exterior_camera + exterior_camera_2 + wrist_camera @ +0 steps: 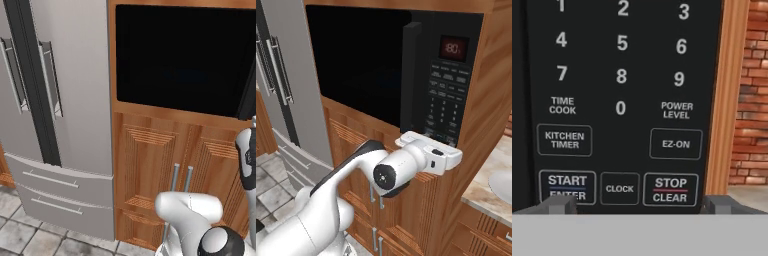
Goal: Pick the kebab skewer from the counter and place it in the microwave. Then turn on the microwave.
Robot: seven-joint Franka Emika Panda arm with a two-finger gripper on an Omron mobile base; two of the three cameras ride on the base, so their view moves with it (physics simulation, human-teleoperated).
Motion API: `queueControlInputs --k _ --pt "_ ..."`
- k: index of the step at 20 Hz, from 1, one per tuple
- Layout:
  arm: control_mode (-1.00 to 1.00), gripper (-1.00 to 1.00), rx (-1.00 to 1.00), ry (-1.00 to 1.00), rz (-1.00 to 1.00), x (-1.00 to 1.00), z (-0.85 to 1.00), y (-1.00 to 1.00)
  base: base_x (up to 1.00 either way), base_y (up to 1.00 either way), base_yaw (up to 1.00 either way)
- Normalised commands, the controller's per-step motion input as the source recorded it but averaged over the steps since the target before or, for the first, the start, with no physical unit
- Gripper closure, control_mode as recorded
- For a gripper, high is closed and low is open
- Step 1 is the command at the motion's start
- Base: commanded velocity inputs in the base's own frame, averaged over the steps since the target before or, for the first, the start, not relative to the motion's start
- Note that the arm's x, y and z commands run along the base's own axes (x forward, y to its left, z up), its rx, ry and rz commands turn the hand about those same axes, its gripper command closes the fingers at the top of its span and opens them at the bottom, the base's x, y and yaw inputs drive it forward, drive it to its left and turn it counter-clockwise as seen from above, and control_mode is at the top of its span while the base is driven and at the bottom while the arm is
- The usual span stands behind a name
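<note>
Microwave (371, 65) door closed, claw (637, 204) at its button panel (622, 100)

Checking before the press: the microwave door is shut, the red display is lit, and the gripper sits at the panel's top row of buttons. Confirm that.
One thing is off: the gripper is at the bottom row of the microwave panel, by the START/ENTER button and STOP/CLEAR button, as the hand view shows. The shut door and the lit red display are right.

A grey double-door fridge (60, 115) stands beside wooden cabinet doors (165, 165), brick wall (751, 100) behind.
</note>
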Motion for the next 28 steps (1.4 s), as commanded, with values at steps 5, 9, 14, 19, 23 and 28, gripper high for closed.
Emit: queueControlInputs --k 5,9,14,19,23,28 --pt "-1.00 -1.00 0.00 0.00 -0.08 0.07 0.00 0.00 0.00 0.00 0.00" --pt "-1.00 -1.00 0.00 0.00 -0.08 0.09 0.00 0.00 0.00 0.00 0.00" --pt "-1.00 -1.00 0.00 0.00 -0.06 0.04 0.00 0.00 0.00 0.00 0.00" --pt "-1.00 -1.00 0.00 0.00 -0.05 0.03 0.00 0.00 0.00 0.00 0.00" --pt "-1.00 -1.00 0.00 0.00 -0.03 0.07 0.00 0.00 0.00 0.00 0.00" --pt "-1.00 -1.00 0.00 0.00 -0.01 0.15 0.00 0.00 0.00 0.00 0.00"
